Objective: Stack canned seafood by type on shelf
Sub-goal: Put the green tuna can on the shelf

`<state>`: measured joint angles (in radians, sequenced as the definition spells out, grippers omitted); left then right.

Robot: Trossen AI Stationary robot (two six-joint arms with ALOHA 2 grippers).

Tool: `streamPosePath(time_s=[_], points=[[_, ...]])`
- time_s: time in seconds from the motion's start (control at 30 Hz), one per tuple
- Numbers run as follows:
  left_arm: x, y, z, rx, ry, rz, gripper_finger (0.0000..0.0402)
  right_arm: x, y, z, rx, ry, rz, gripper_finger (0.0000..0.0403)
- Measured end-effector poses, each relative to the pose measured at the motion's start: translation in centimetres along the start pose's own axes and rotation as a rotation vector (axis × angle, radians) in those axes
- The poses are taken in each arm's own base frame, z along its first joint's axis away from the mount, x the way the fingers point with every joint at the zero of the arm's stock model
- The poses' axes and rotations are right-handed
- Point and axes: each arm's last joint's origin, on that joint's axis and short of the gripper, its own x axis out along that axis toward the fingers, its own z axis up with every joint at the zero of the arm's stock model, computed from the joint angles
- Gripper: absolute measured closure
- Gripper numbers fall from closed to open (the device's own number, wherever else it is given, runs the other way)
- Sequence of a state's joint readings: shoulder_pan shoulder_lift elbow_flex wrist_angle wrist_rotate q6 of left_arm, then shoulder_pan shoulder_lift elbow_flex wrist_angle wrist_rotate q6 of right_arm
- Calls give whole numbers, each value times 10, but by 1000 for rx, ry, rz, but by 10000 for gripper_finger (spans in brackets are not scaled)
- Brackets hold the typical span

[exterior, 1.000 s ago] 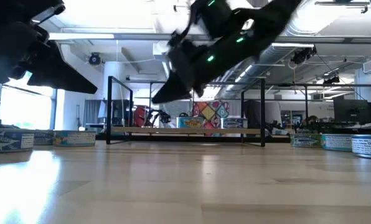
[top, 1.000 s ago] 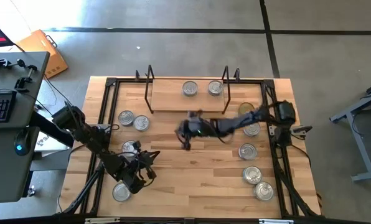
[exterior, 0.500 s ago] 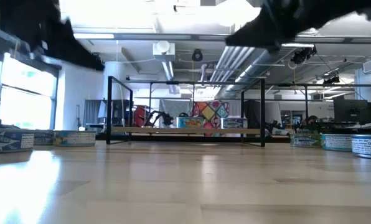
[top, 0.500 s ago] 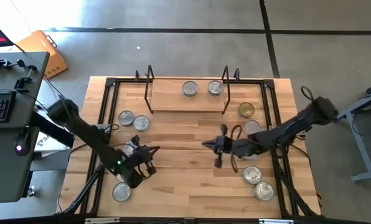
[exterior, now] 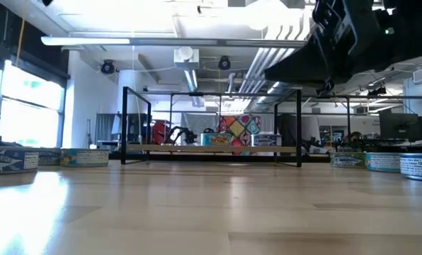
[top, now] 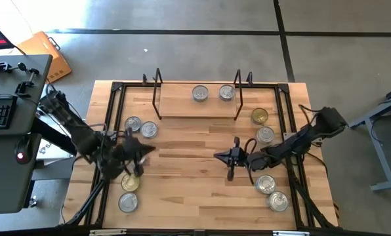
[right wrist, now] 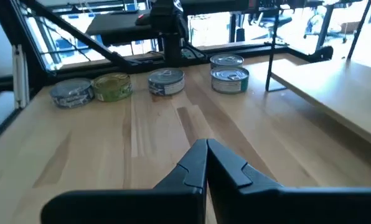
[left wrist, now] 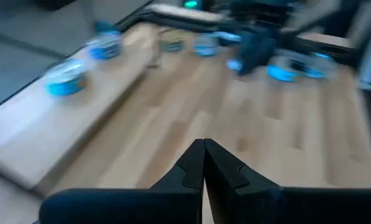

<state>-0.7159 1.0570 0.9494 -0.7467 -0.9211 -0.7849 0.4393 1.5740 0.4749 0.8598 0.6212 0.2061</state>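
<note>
- The shelf stands at the table's far edge, with two silver-topped tins side by side on its board.
- Left gripper hovers empty, fingers pressed together, near the shelf's left end, just beside a gold-topped tin.
- Right gripper hangs empty, fingers together, in front of the shelf's right end.
- More tins lie right of the shelf.
</note>
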Motion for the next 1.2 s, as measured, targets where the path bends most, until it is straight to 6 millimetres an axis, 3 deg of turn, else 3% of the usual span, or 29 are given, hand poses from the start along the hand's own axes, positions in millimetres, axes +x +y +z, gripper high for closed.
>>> streamPosePath(time_s=[0.2, 0.33, 0.53, 0.97, 1.2], points=[[26, 43, -8, -135, 299, 209, 401, 18, 13, -2, -42, -9, 26, 403], [38, 59, -20, -127, 524, 312, 401, 29, 22, -4, -71, 8, 87, 403], [47, 76, -24, -121, 615, 464, 393, 43, 33, -11, -107, 29, 126, 403], [88, 96, -29, -105, 898, 507, 222, 49, 39, -18, -107, 58, 205, 403], [117, 103, -42, -77, 1075, 543, 215, 48, 41, -19, -112, 63, 212, 403]])
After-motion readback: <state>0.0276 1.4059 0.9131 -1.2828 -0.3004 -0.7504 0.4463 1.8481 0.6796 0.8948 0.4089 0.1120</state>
